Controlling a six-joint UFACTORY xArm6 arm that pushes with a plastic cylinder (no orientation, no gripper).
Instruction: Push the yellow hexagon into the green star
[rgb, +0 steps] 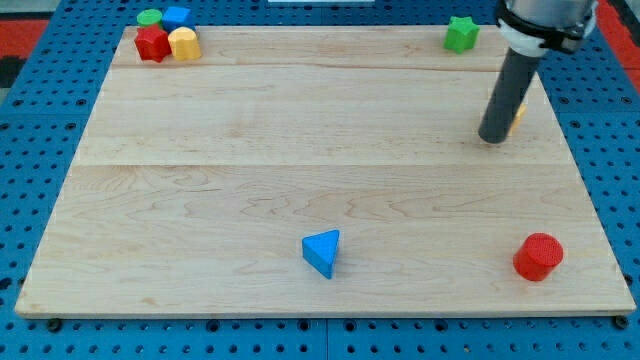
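Note:
The yellow hexagon (517, 112) sits at the view's right on the wooden board, mostly hidden behind my dark rod; only a sliver of yellow shows at the rod's right side. My tip (492, 138) rests on the board just below and to the left of the hexagon, close against it. The green star (461, 34) stands near the board's top edge, up and to the left of the hexagon, well apart from it.
A red cylinder (538, 257) stands at the bottom right. A blue triangle (323, 251) lies at the bottom middle. At the top left corner sit a red block (152, 43), a yellow block (184, 43), a green block (149, 17) and a blue block (177, 16).

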